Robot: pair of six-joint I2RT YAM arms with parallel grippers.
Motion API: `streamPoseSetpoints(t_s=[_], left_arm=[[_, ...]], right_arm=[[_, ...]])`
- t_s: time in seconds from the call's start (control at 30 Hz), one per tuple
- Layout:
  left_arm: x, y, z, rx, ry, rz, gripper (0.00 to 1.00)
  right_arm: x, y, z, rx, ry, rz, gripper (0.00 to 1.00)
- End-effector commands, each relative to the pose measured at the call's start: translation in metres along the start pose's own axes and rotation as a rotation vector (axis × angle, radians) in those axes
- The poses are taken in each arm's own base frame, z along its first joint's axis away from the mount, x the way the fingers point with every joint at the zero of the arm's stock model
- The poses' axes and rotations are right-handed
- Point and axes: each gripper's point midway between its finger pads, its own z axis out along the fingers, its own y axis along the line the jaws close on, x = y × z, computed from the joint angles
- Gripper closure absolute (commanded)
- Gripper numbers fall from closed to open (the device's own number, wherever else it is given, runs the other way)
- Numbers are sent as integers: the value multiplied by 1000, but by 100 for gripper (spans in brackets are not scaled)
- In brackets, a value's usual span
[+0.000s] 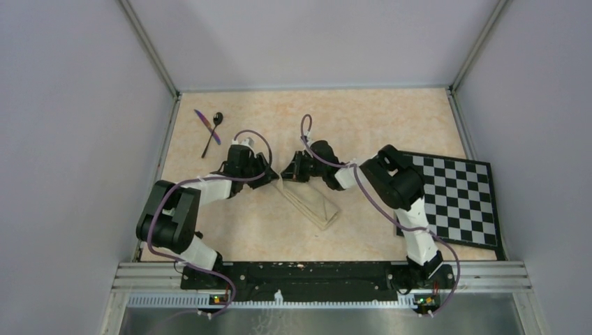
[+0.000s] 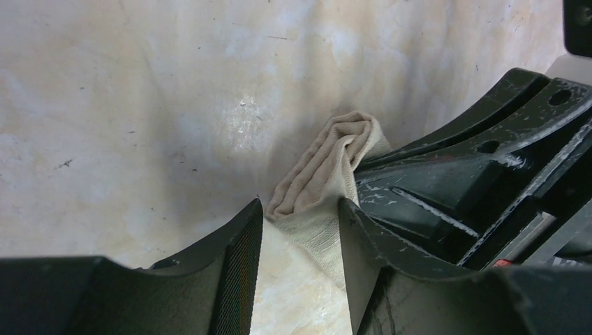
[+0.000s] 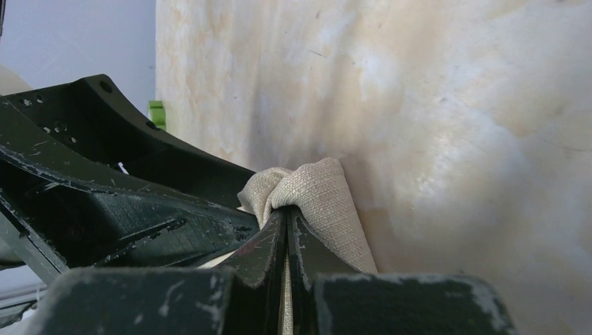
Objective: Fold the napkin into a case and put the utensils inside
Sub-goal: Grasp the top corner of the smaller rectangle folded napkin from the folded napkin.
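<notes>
The napkin [image 1: 311, 203] lies as a narrow folded strip slanting across the table's middle. Its upper-left end is bunched up where both grippers meet. My right gripper [image 1: 290, 172] is shut on that bunched end, and in the right wrist view the cloth [image 3: 322, 194] bulges over the tips of the right gripper [image 3: 287, 212]. My left gripper [image 2: 300, 218] is open astride the same raised fold of napkin [image 2: 328, 157], which rests against the right-hand finger [image 2: 357, 241]. The left gripper [image 1: 269, 174] faces the right one. The utensils lie crossed at the far left: a black spoon [image 1: 213, 132] and a purple knife [image 1: 207, 126].
A black-and-white checkerboard [image 1: 454, 199] lies at the right edge under the right arm. Grey walls with metal corner posts enclose the table on three sides. The right gripper's black body [image 2: 482, 181] fills the right of the left wrist view.
</notes>
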Motion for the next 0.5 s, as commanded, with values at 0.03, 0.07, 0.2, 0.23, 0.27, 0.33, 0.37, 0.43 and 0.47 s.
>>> streamPoseSetpoints(t_s=[0.03,0.07,0.2,0.23,0.27,0.33,0.37,0.43,0.47], left_arm=[[-2,-2,4,-6,3,14,49],[-1,0,2,-12,-1,18,49],[2,2,-10,-17,-15,31,48],[4,3,-13,-16,-13,29,47],[6,2,-17,-11,-15,28,46],[10,0,-25,5,-19,16,46],[13,-1,-29,17,-23,6,45],[23,-1,-33,42,-11,-17,46],[27,-2,-33,53,-7,-28,47]], right_arm=[[-2,27,3,-59,-39,-13,100],[-3,24,-4,-47,-37,-24,100],[-9,25,-29,-32,-3,-106,92],[-8,24,-34,-31,11,-117,91],[-7,25,-39,-37,16,-130,90],[-2,25,-45,-39,29,-145,89],[1,24,-47,-42,38,-148,89],[7,25,-46,-53,42,-143,91],[11,25,-43,-55,46,-142,92]])
